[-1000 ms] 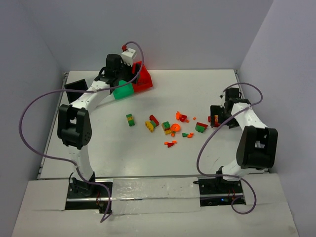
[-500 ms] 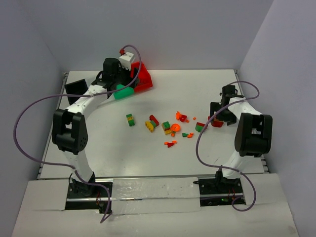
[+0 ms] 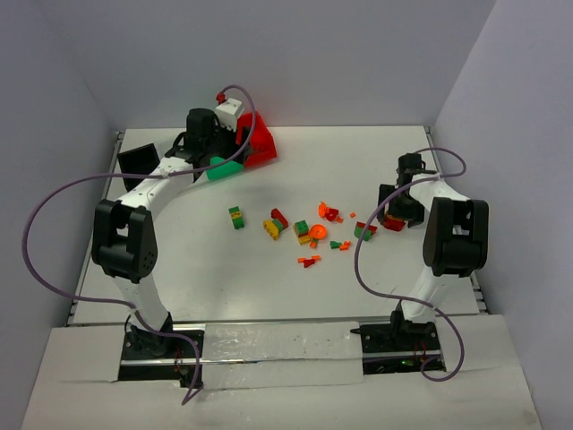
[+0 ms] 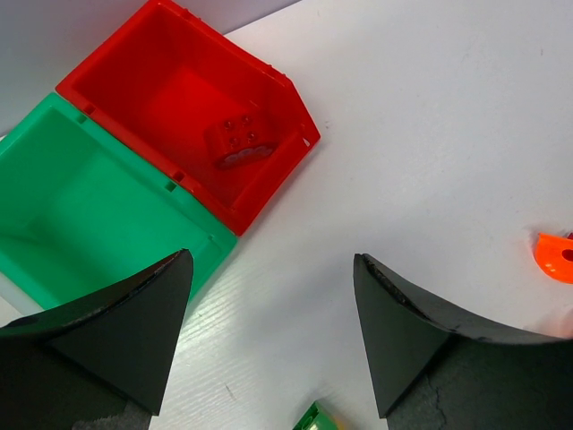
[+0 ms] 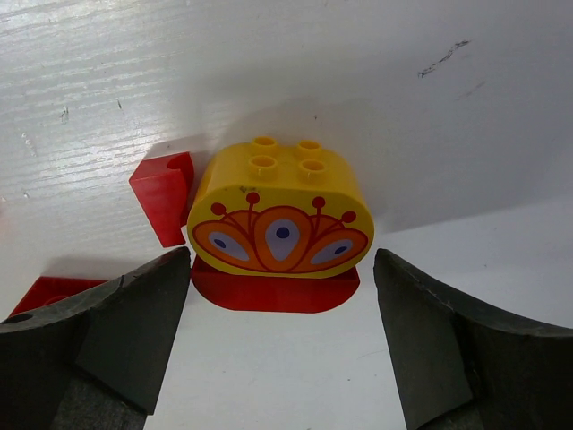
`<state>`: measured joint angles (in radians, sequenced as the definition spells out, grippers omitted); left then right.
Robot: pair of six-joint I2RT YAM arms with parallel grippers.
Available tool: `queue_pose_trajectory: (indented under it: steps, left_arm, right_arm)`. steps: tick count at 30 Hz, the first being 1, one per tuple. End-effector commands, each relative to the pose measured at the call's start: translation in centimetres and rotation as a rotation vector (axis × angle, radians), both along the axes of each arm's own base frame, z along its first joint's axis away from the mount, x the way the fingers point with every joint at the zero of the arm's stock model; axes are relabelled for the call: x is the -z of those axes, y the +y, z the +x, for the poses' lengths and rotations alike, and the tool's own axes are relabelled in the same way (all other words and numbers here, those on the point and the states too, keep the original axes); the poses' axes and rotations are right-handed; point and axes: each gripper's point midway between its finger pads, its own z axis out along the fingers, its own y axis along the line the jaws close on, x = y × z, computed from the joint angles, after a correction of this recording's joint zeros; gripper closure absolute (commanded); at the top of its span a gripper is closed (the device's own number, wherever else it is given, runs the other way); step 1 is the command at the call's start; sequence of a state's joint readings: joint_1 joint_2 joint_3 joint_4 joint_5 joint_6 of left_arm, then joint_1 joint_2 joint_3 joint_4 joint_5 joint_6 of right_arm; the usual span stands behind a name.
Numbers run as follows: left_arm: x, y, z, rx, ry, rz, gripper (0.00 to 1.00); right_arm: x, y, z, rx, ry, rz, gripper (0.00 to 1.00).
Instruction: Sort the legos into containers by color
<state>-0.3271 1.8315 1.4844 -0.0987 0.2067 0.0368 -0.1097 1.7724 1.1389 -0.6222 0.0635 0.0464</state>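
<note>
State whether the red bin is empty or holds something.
Holds something: the left wrist view shows one red brick inside the red bin.

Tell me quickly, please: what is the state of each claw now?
Left claw: open, holding nothing.
Right claw: open, holding nothing; a yellow brick sits ungripped before it.

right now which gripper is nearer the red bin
Left. The left gripper hovers just beside the red bin; the right gripper is across the table, straddling a yellow lego.
</note>
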Motion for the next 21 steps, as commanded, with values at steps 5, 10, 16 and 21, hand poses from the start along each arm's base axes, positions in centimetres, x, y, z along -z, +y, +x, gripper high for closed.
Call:
queue_pose_trajectory:
  steps: [5, 10, 16, 21]
  left_arm:
    - [-3.4, -0.1, 0.0, 0.011, -0.088, -0.034, 0.18]
    - [-3.0, -0.2, -0.3, 0.018, -0.077, -0.031, 0.19]
    - [-3.0, -0.5, -1.0, 0.046, -0.059, -0.038, 0.19]
    - [-2.8, -1.4, -2.9, 0.114, -0.008, -0.083, 0.21]
  right_arm:
    - [-0.8, 0.0, 1.2, -0.005, -0.04, -0.011, 0.14]
    - [-0.9, -0.1, 0.8, -0.037, -0.044, -0.017, 0.22]
    - [-1.4, -0.6, 0.3, -0.077, -0.054, -0.05, 0.27]
    - [-2.5, -0.7, 0.3, -0.118, -0.086, -0.072, 0.33]
